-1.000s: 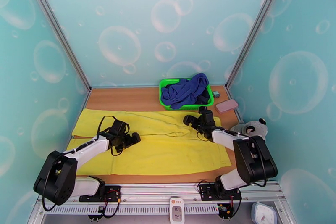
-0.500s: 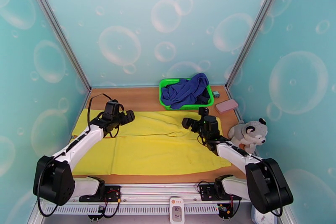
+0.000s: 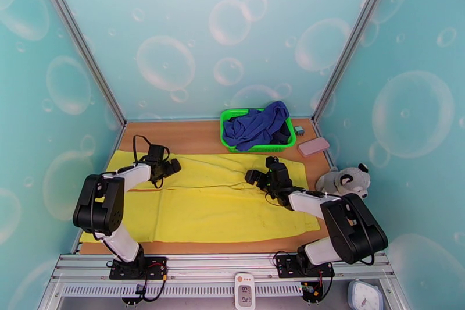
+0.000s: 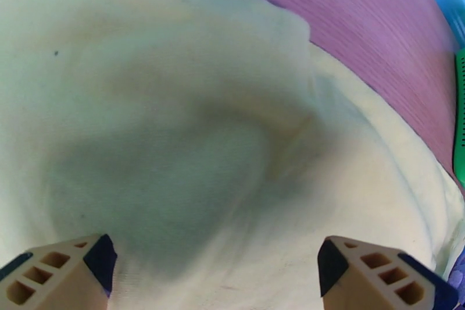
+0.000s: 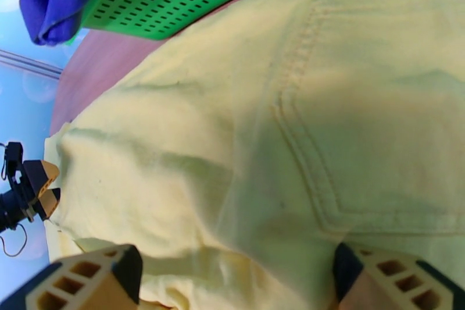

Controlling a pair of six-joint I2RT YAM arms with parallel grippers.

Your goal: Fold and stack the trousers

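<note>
A brown wooden table [image 3: 186, 135] sits in a booth of teal walls [image 3: 174, 43] printed with soap bubbles, with metal posts [image 3: 75, 38] at the corners. The trousers [image 3: 221, 206] lie spread flat across the table's middle, from 9 to 3 o'clock. At 1 o'clock a green basket [image 3: 226, 131] holds blue cloth [image 3: 256, 124]. A pink case [image 3: 314, 146] lies at 2 and a plush [image 3: 346, 180] at 3. The left gripper [image 3: 170, 166] hangs wide open and empty over the trousers' 10 o'clock edge. The right gripper [image 3: 251, 177], jaws spread and empty, is over their 2 o'clock part. A small display [image 3: 244, 292] at 6 shows digits too small to read.
</note>
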